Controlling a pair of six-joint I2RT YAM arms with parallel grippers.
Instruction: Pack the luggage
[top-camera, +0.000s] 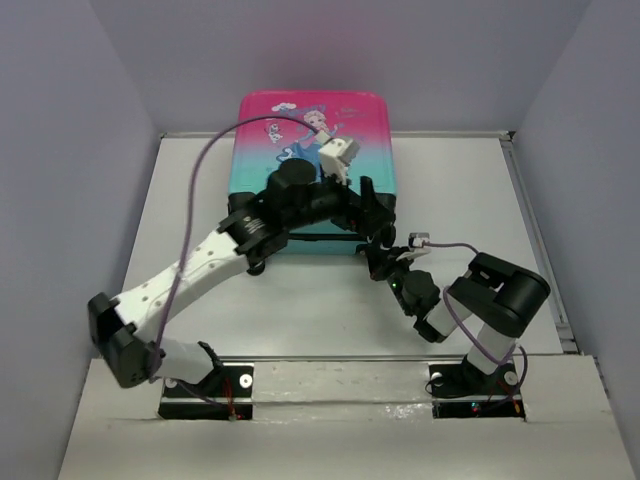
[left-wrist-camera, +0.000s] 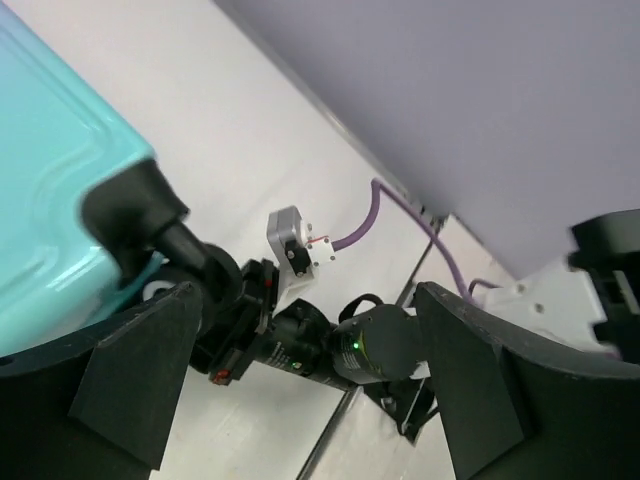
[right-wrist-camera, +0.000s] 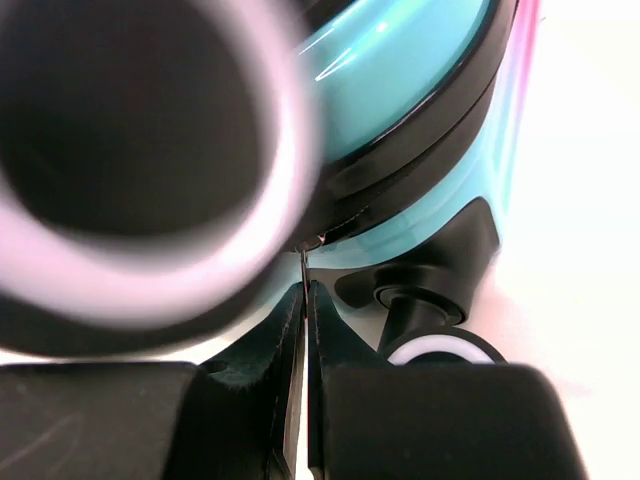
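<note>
The luggage, pink-to-teal with a princess print, lies flat and closed at the back of the table. My left arm lies across its lid, and my left gripper is open and empty at its near right corner. In the left wrist view the left gripper is spread wide above the table, beside the teal shell and a black wheel. My right gripper is at that same corner. In the right wrist view the right gripper is shut on the thin metal zipper pull, just under the black zipper trim.
A blurred black wheel with a white rim fills the upper left of the right wrist view. A second wheel is at the lower right. Grey walls close in the table on three sides. A raised rail runs along the right edge.
</note>
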